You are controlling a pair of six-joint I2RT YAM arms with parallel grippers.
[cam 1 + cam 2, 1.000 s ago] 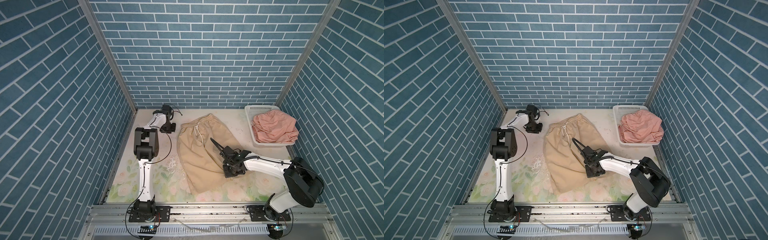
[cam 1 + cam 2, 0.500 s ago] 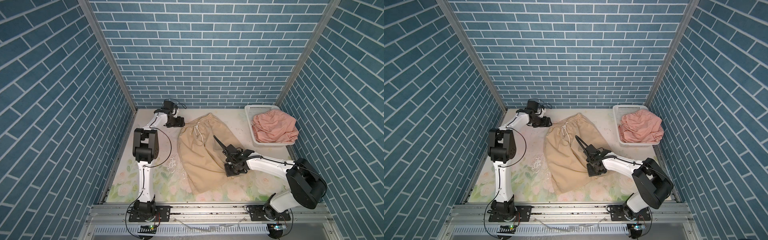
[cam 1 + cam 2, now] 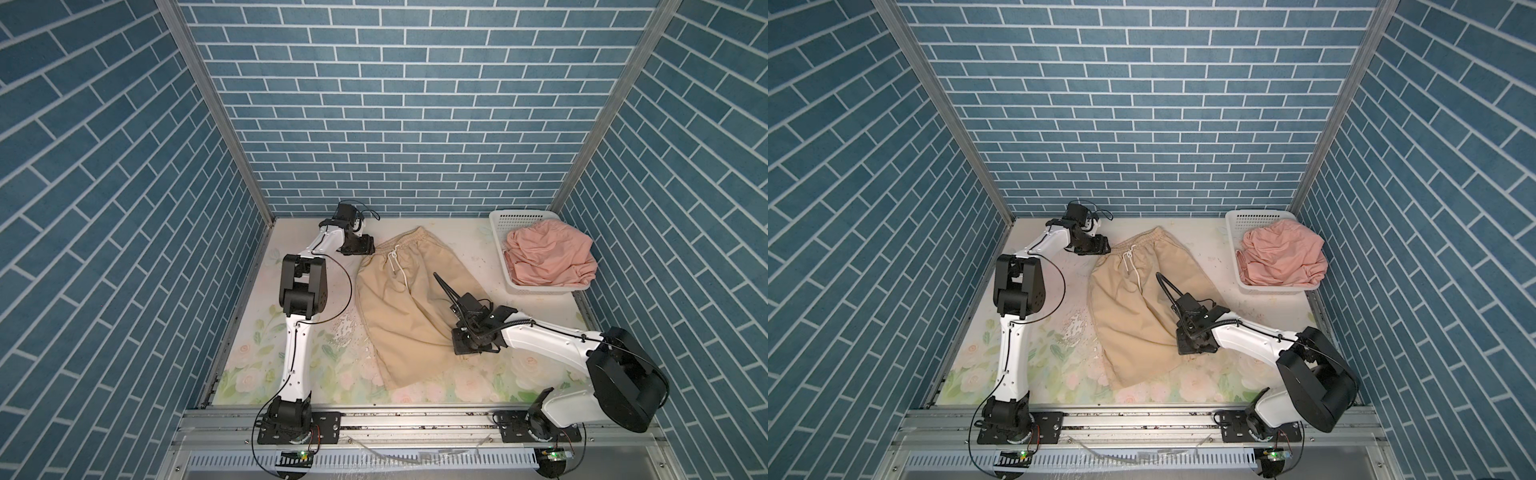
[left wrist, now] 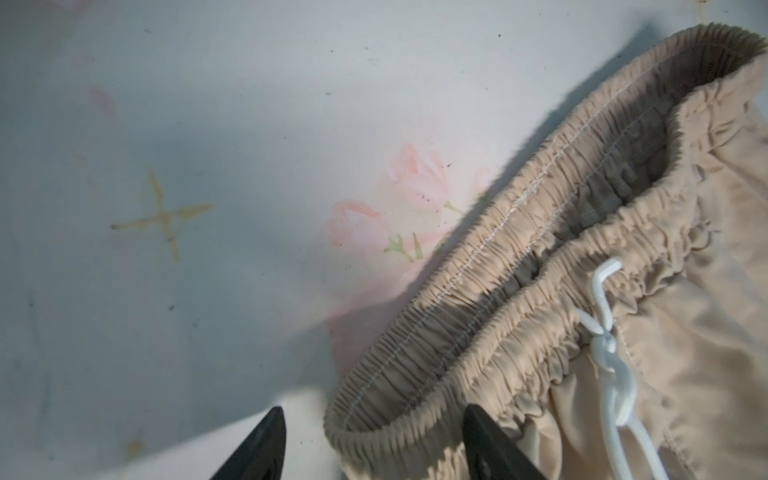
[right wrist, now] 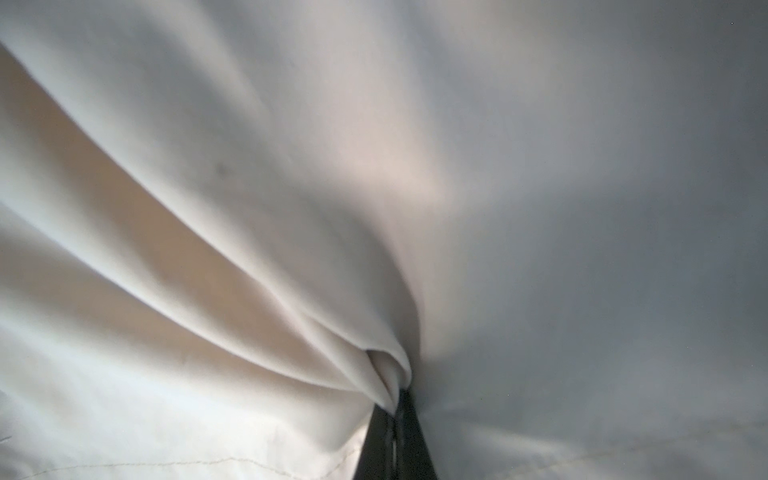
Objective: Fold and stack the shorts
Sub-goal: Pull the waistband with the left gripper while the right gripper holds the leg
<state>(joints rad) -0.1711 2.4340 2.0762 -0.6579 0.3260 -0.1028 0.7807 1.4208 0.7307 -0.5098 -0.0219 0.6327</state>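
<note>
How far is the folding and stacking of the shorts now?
Done: no finished fold or stack; the beige shorts lie spread on the table. In hand: the right gripper is shut on a pinch of their cloth, the left gripper open astride the waistband end. Left: folding both, then stacking; the pink shorts lie crumpled in the basket.

My floral tabletop (image 3: 478, 245) is carrying the beige shorts (image 3: 399, 307), lying spread flat across its middle, and the white basket (image 3: 521, 217), sitting in its far right corner.
</note>
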